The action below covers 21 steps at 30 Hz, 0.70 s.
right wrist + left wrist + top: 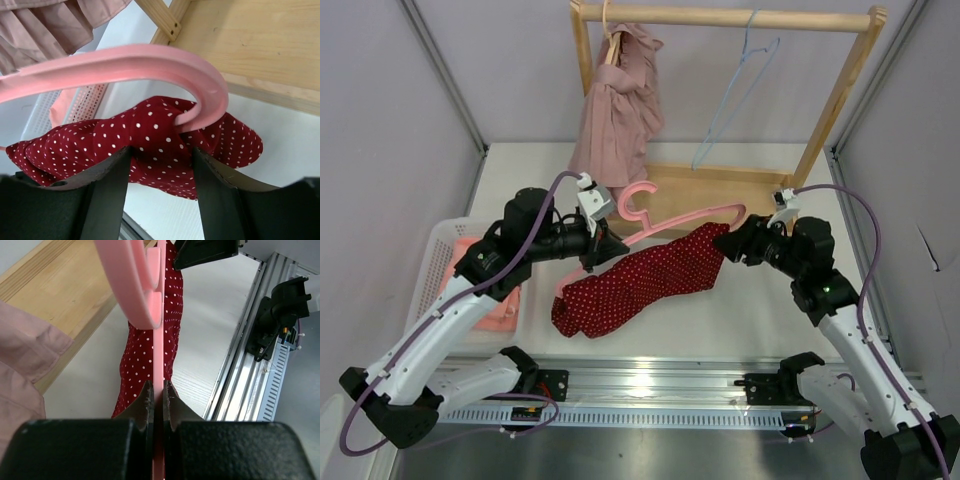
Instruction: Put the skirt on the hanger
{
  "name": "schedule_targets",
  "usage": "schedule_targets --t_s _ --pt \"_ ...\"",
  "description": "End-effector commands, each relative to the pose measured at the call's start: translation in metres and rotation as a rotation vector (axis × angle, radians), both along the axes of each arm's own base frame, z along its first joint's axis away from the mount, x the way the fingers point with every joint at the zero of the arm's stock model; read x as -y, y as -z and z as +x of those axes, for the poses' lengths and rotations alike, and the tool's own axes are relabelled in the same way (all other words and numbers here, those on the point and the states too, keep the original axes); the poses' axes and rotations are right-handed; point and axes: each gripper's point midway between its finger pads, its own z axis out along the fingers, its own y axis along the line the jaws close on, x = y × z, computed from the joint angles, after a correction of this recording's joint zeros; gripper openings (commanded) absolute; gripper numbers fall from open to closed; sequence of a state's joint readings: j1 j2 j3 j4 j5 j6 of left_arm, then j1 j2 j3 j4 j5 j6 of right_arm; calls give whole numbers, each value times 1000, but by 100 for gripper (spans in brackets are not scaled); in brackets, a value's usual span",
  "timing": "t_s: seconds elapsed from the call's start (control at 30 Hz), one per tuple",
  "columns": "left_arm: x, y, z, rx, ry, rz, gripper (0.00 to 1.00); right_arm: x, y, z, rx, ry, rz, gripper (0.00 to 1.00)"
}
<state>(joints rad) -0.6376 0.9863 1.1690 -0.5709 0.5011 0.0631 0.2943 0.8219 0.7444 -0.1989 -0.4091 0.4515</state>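
Note:
A pink plastic hanger (680, 218) is held above the table, hook to the back. My left gripper (603, 245) is shut on its bar near the hook; the left wrist view shows the bar (159, 340) pinched between both jaws (159, 392). A red white-dotted skirt (640, 282) stretches along the hanger from end to end, above the table. In the right wrist view the hanger's curved end (125, 62) pokes into the skirt (150, 135). My right gripper (730, 240) is open, its jaws wide apart on either side of the bunched skirt (161, 152).
A wooden clothes rack (720, 18) stands at the back with a dusty pink garment (620, 100) and a light blue hanger (735, 90) on it. A white basket (438, 262) with pink cloth sits at the left. A metal rail (650, 385) runs along the front.

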Motion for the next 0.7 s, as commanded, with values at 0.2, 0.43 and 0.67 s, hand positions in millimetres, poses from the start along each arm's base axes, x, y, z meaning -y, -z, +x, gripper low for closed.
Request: schedule_targets --t_s 0.2,0.43,0.67 --pt "-1 -60 -9 160 38 -112 0 5 -24 5 70 27 6 25" --pt "-11 -62 -10 189 -4 -106 0 49 -52 19 105 169 -47 14" --pt "-16 -65 -10 200 -16 -100 0 55 -50 18 96 157 -21 15"
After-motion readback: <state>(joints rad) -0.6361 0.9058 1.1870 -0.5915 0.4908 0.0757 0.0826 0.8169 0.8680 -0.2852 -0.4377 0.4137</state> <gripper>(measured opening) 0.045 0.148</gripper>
